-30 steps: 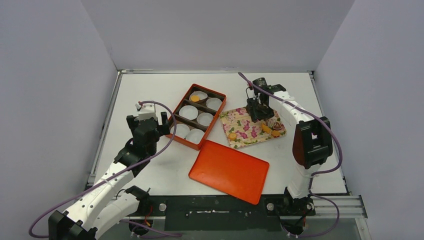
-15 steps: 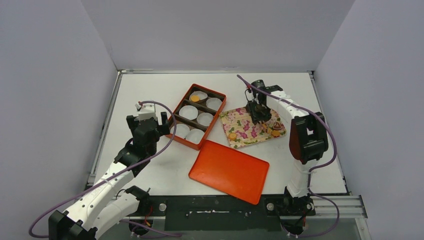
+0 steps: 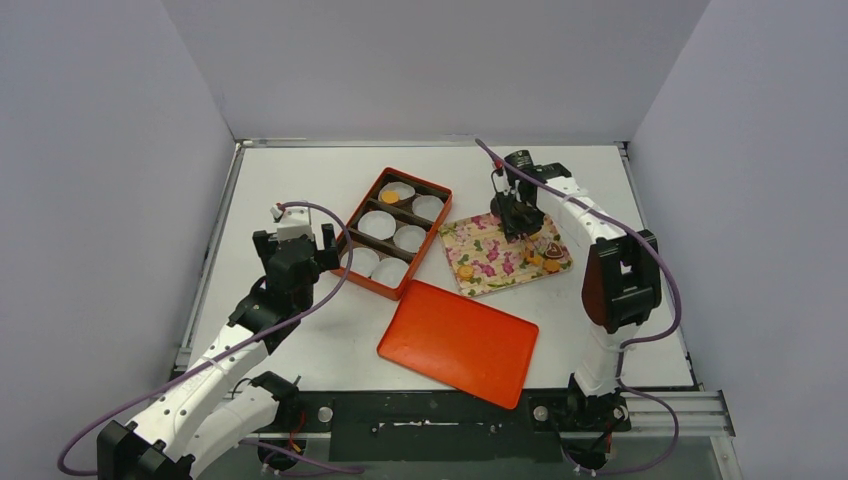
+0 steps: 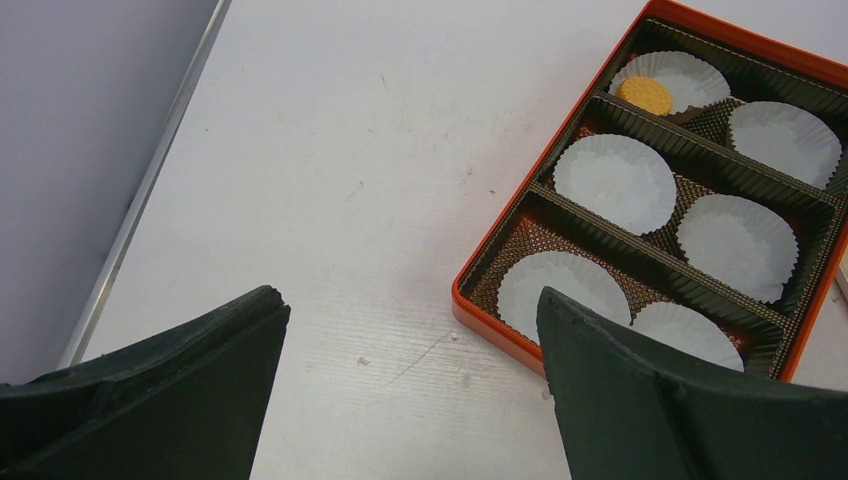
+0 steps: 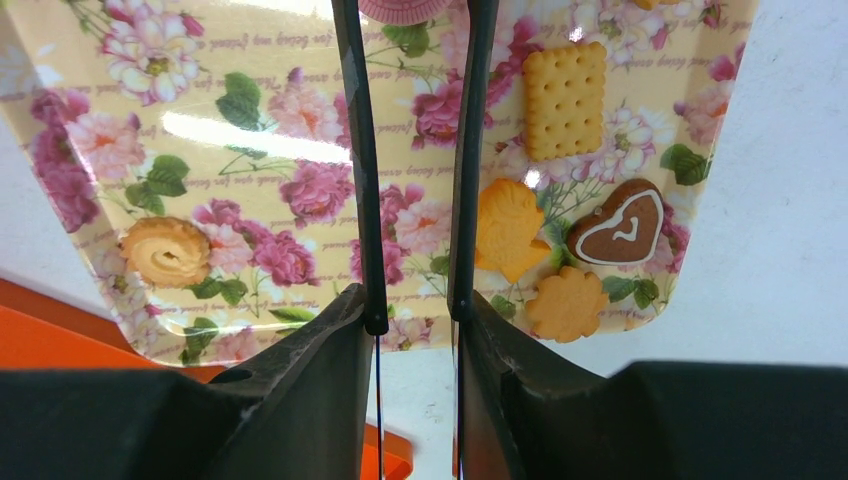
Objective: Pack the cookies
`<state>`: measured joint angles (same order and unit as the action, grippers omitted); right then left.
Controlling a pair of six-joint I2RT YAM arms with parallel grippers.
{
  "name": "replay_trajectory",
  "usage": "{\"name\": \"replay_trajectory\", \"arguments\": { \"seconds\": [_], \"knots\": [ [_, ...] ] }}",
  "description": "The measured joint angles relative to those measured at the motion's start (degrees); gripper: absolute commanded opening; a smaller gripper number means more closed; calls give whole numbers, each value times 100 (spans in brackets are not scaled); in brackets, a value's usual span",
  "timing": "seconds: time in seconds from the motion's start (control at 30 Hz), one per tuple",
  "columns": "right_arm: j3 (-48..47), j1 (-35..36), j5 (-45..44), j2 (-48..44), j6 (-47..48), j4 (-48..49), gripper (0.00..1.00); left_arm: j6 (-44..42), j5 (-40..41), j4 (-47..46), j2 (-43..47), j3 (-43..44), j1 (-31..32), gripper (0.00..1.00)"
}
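Right pincer point(image 3: 519, 230) narrow around pink cookie point(image 5: 405, 8), grip unclear, visible only from wrist, left pincer point(image 4: 410, 300) wide open.

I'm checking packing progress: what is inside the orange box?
Six white paper cups; one round orange cookie lies in a far-end cup, the other five look empty. Anything beneath the cups is covered.

Glossy floral tray point(image 5: 250, 150); matt cookies point(image 5: 565, 100); pleated paper cups point(image 4: 615, 183).

The white table point(image 3: 300, 175) carries an orange box point(image 3: 427, 243), a floral tray point(image 3: 490, 262) and an orange lid point(image 3: 458, 342).
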<state>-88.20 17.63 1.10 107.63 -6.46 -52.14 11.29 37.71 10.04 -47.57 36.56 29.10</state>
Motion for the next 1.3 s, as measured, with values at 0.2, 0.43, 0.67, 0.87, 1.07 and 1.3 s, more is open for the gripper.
{"name": "replay_trajectory", "arguments": {
  "seconds": [0.2,0.43,0.67,0.87,1.07,1.3],
  "knots": [
    [-44,107,42,-214,-7,-87,14,0,0,0,0,0,0,93],
    [-50,358,87,-264,-42,-118,15,0,-2,0,15,0,4,93],
    [-391,903,87,-264,-160,-284,16,0,-2,-2,15,0,4,93],
    [-1353,1294,90,-164,-197,-291,16,0,-4,-2,20,0,4,93],
    [-1987,1401,81,323,-195,-280,16,-2,-4,-4,33,0,4,93],
    [-2293,1447,74,1119,-186,-282,16,-2,-4,-13,46,0,4,93]
  ]
}}
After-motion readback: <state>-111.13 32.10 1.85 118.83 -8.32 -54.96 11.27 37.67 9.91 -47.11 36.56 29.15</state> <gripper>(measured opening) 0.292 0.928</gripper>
